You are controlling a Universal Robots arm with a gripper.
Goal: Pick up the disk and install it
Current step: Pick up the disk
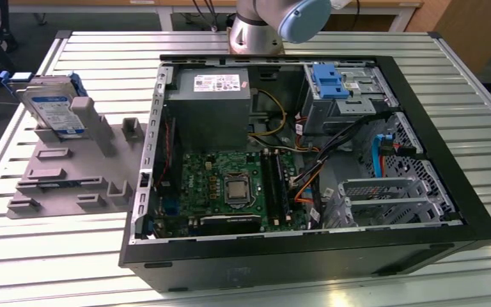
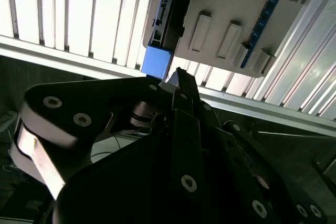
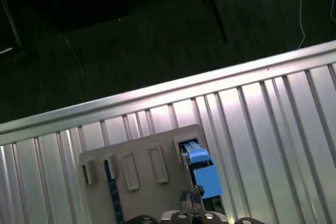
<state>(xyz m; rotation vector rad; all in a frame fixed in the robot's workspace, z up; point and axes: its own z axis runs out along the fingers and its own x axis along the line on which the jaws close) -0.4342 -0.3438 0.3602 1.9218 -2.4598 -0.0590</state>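
Table (image 1: 484, 121): ribbed metal slats, bare silver, glossy enough to throw glare in both wrist views.
Disk (image 1: 54, 110): silver metal body, smooth; white-and-blue paper-like label; blue plastic side rails, smooth with a slight sheen.
Holder (image 1: 66, 179): grey plastic, matt, flat finish.
Case (image 1: 314, 256): black outer walls, matt with a faint sheen; inner frame bare grey sheet metal.
Power supply box (image 1: 207, 105): grey metal, dull; small white sticker.
Bracket (image 1: 327, 80): blue plastic, smooth.
Cage (image 1: 390, 198): silver perforated metal, satin.
Circuit board (image 1: 224, 185): green, matt.
Tool (image 2: 178, 77): black, matt, with bright metal screw heads.
Floor (image 3: 131, 35): dark, matt.
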